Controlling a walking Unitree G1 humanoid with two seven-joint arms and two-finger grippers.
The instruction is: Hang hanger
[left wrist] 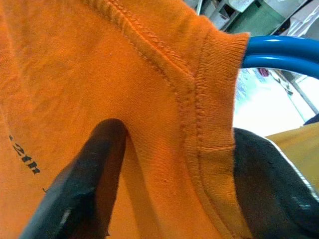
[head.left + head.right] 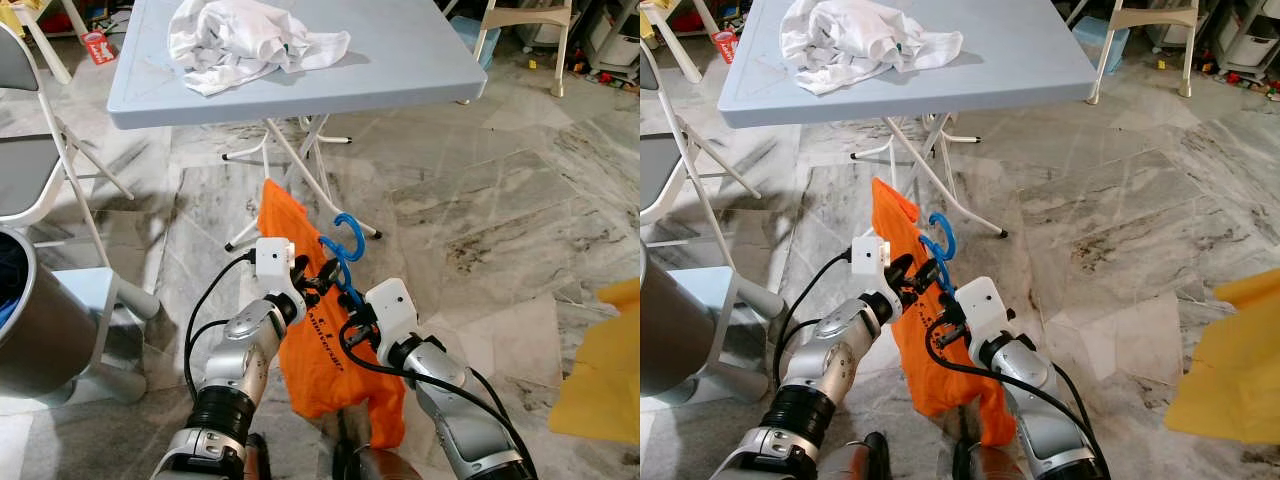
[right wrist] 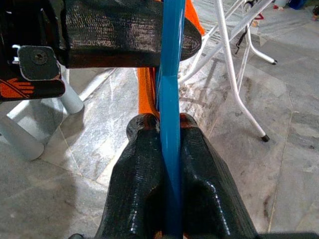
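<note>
Both arms are bent inward, meeting above the marble floor [image 2: 480, 200] before the tabletop's near edge [image 2: 300, 108]. The right gripper [image 3: 167, 130] has its fingers clamped on the blue hanger [image 2: 343, 252]. The left gripper [image 1: 169, 164] is open at the orange shirt's collar.

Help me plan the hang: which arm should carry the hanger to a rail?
Right. The right gripper is clamped on the blue hanger; the left gripper is open at the orange shirt.

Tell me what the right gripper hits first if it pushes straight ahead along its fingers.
Probably the left gripper, crossing just beyond the right gripper, which pinches the blue hanger; depth is unclear.
</note>
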